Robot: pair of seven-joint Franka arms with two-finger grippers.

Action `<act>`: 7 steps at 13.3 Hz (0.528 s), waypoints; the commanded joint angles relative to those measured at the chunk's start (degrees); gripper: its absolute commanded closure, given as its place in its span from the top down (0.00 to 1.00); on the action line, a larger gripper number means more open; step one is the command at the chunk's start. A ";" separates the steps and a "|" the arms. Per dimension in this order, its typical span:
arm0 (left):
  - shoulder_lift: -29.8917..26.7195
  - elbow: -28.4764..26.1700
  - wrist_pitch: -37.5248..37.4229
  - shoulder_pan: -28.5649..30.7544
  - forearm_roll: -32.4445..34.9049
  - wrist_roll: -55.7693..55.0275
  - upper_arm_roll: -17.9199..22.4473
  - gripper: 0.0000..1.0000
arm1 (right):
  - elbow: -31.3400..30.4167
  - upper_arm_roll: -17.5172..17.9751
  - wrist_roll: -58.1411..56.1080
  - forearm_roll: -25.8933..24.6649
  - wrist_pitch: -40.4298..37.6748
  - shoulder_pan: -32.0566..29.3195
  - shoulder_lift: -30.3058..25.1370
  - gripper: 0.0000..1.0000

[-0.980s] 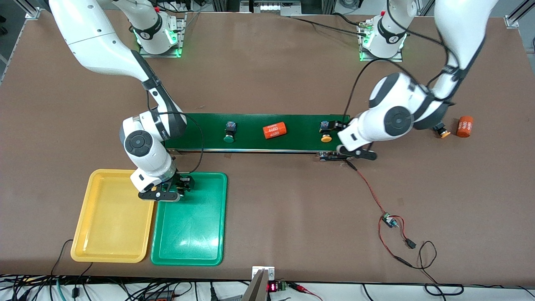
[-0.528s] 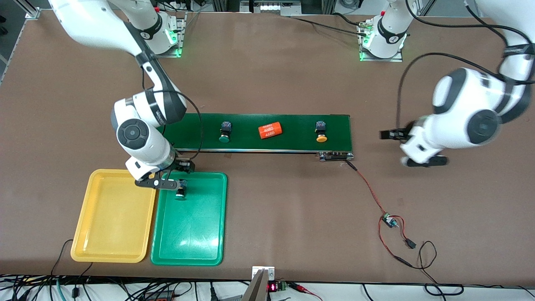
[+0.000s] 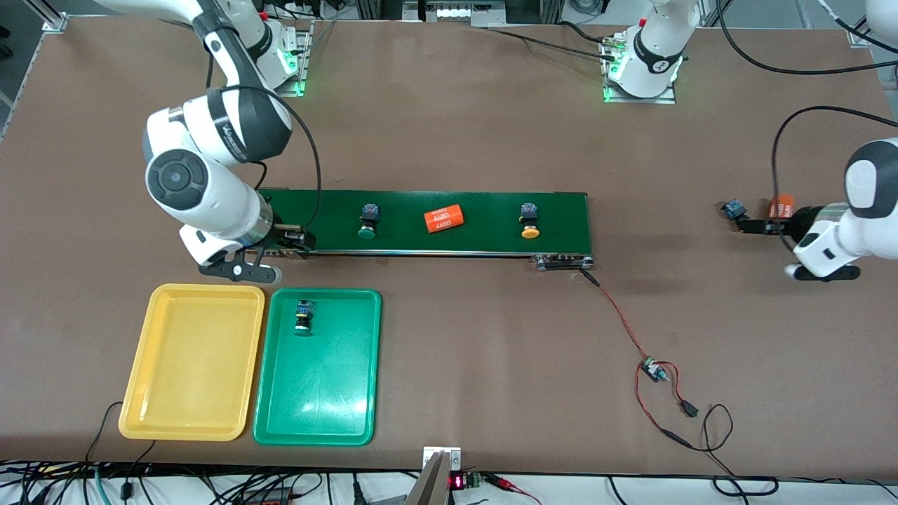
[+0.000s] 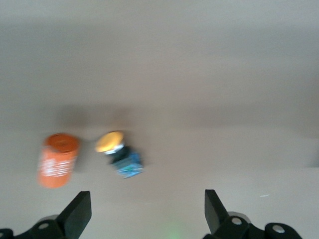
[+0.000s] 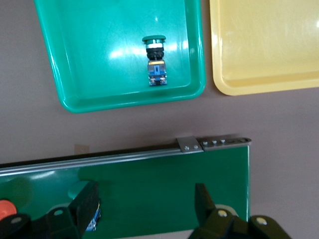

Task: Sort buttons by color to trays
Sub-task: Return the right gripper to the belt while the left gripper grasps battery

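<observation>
One green-capped button (image 3: 303,318) (image 5: 155,59) lies in the green tray (image 3: 323,393) (image 5: 99,59). The yellow tray (image 3: 189,365) (image 5: 264,45) beside it holds nothing. On the conveyor belt (image 3: 477,235) a second green-capped button (image 3: 367,221) and a yellow-capped button (image 3: 529,219) lie on their sides. Another yellow-capped button (image 3: 734,209) (image 4: 119,152) rests on the bare table at the left arm's end. My left gripper (image 3: 754,225) (image 4: 148,214) hangs open just by it, nothing between its fingers. My right gripper (image 3: 289,242) (image 5: 147,204) is open and empty over the belt's end by the trays.
An orange "4680" cylinder (image 3: 445,219) lies on the belt between the two buttons. Another orange cylinder (image 3: 780,207) (image 4: 58,160) lies beside the table button. A red-and-black wire with a small board (image 3: 652,369) trails from the belt's end toward the front edge.
My right gripper let go of the green-capped button in the green tray and moved up to the belt's end. My left arm swung from the belt to the table button. Belt items drifted toward the trays.
</observation>
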 commanded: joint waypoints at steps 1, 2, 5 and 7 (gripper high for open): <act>1.66 -0.24 1.13 -0.91 6.37 4.80 3.56 1.00 | -6.19 4.99 1.05 1.22 0.67 -4.71 -5.08 0.88; 2.72 -1.03 3.92 -0.82 7.87 9.52 5.40 1.00 | -7.94 6.50 1.41 1.22 1.37 -5.60 -5.71 0.88; 3.69 -5.15 12.01 -0.73 8.50 26.55 9.98 1.00 | -13.92 8.00 3.86 1.75 6.55 -6.40 -6.68 0.88; 6.66 -6.39 15.62 -0.64 8.50 36.50 12.17 1.00 | -17.35 8.97 4.74 1.84 11.46 -6.14 -6.59 0.88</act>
